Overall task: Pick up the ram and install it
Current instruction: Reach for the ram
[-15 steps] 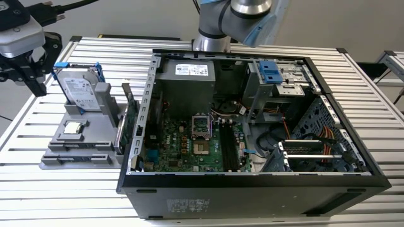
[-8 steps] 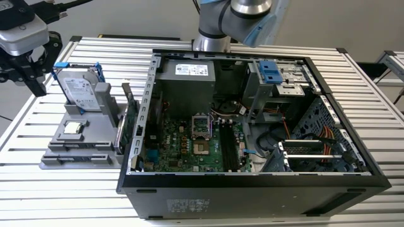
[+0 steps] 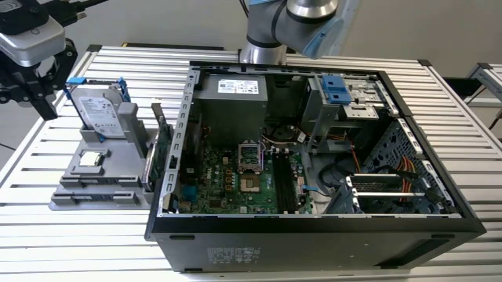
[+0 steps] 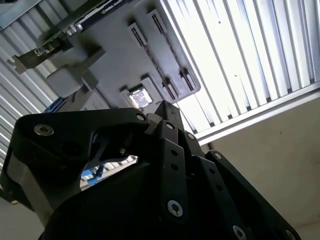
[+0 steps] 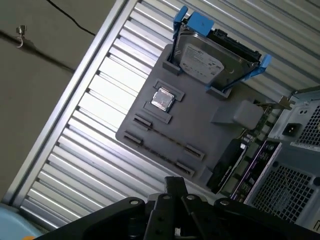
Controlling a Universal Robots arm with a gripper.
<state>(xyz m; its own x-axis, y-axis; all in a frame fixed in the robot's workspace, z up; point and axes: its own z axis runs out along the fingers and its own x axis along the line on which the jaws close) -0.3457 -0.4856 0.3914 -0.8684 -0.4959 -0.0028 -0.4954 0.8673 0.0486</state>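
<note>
One end effector (image 3: 41,94) hangs near the edge of the table (image 3: 79,247), at the exterior view's left of a grey parts holder (image 3: 70,202). It is pressed together.

The holder carries three clear items:
- a hard drive (image 3: 100,111) in a blue bracket, standing upright;
- a processor chip (image 3: 91,157), lying flat in a recess;
- an expansion card (image 3: 161,150), standing on edge just beside the open computer case (image 3: 314,241).

The ram (image 5: 167,136) seems to be the thin strip seen edge-on between slotted posts along the holder's rim in the first wrist view, but this is not certain.

The exterior view shows the case interior, with the motherboard (image 3: 235,182), power supply (image 3: 235,100) and dark memory slots (image 3: 284,182). The first wrist view shows the case's perforated rear panel (image 5: 287,185).
</note>
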